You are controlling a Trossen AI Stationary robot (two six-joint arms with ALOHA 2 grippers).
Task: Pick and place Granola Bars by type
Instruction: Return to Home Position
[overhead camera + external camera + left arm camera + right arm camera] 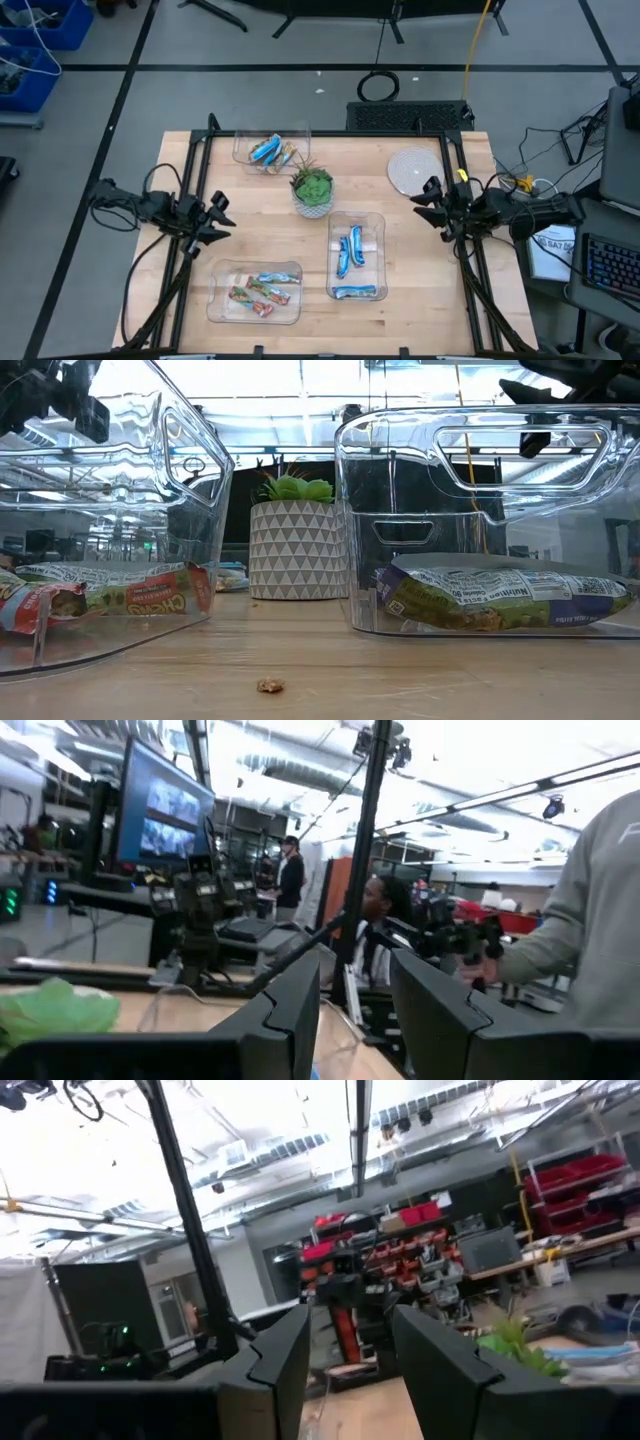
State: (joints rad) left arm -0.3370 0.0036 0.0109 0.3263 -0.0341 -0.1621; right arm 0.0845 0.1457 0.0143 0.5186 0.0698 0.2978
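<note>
High view: the left gripper [222,218] hangs at the table's left side and the right gripper [428,203] at its right, both with jaws apart and empty. The red granola bars [255,294] lie in the front-left bin [214,304], and the blue granola bars [350,252] in the middle bin [375,270]. Low view: the bars lie flat inside these bins. Wrist views: nothing, it seems, between the fingers.

Three clear bins are sitting on the table [420,290]: the far-edge bin [242,140] is holding a few bars [267,150], the near-left-corner bin [220,310] three multicoloured bars [262,292], the middle-right bin [375,235] three blue bars [349,252]. One potted plant [312,188] is standing between them.
</note>
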